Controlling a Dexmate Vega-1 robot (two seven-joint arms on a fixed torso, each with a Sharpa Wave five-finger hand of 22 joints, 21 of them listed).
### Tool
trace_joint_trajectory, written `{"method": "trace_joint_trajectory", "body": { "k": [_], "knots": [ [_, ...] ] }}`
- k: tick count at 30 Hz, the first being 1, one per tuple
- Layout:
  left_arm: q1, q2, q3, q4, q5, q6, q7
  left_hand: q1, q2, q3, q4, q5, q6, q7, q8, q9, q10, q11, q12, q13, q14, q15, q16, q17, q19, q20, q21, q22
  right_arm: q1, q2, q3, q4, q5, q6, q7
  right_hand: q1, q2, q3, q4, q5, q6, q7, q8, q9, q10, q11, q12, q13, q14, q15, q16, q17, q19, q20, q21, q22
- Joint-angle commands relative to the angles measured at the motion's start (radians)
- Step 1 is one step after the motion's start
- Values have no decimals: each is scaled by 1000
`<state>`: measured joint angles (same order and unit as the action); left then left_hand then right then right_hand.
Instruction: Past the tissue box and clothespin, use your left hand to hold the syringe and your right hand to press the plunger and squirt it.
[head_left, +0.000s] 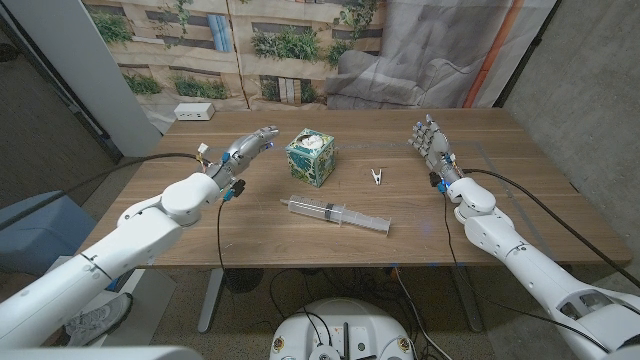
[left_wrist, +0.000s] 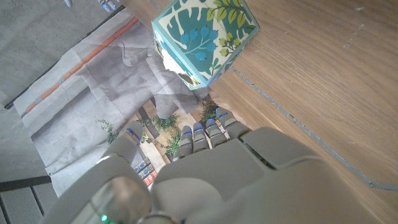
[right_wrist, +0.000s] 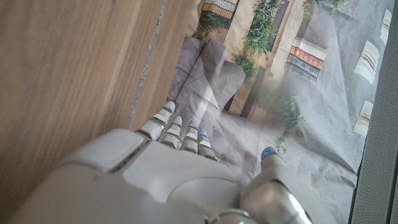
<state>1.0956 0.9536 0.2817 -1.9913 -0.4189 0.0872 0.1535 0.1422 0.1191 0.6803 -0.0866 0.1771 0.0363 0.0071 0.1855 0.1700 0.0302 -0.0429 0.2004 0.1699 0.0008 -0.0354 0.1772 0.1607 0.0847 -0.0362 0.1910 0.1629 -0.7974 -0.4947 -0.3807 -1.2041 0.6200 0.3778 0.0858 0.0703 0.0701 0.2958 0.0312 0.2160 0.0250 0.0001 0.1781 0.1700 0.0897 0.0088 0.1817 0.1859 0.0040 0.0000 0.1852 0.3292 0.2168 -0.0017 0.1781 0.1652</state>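
Nearest us on the bench (head_left: 200, 235) lies the syringe (head_left: 336, 213), on its side and slanted, barrel toward our left, plunger drawn out toward our right. Nothing touches it. That lie suits the plan, we judge: barrel end for the left hand, plunger end for the right.

Further back stand the tissue box (head_left: 310, 158), upright, and the clothespin (head_left: 377, 177) to its right, apart from the box. Both sit beyond the syringe as seen from the head camera.

Left hand (head_left: 243, 153) — just left of the tissue box, fingers stretched out, holding nothing; its wrist camera looks past the fingertips (left_wrist: 205, 130) at the box. Right hand (head_left: 432, 143) — well right of the clothespin, fingers spread and raised, also holding nothing.

Judgement: grasp not yet begun. Left hand must come nearer, to the barrel, before the right can press — a round barrel may roll under a poor grip.
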Motion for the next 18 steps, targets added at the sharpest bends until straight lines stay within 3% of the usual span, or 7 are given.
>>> {"method": "trace_joint_trajectory", "body": {
  "k": [1,9,18],
  "knots": [
    [15,124,-1,-153,145,156,16,13,0,2,-16,-4,14,-4,10,4,13,-4,5,5,15,-5,6,3,20,-36,6,3,9,19,0,46,-10,59,16,5,6,7,-3,3,7,-3,5,4,6,-1,10,3,-4,-4,6,0,1,-6,7,2],
    [1,166,11,-195,216,189,-17,22,2,1,-34,-5,34,-12,13,4,29,-7,6,5,32,-9,7,3,35,-37,7,4,0,26,0,40,-6,54,3,6,7,9,-5,3,11,-2,7,4,11,0,12,3,1,-13,8,-5,4,-12,8,2],
    [-107,215,93,-238,352,252,-147,38,-4,-2,-65,-6,62,-32,15,5,56,-34,7,5,62,-30,7,3,58,-49,7,3,12,31,2,69,3,61,21,7,9,11,-7,3,11,-2,7,4,11,-1,12,3,3,-11,9,-10,6,-12,9,2]
  ]
}}
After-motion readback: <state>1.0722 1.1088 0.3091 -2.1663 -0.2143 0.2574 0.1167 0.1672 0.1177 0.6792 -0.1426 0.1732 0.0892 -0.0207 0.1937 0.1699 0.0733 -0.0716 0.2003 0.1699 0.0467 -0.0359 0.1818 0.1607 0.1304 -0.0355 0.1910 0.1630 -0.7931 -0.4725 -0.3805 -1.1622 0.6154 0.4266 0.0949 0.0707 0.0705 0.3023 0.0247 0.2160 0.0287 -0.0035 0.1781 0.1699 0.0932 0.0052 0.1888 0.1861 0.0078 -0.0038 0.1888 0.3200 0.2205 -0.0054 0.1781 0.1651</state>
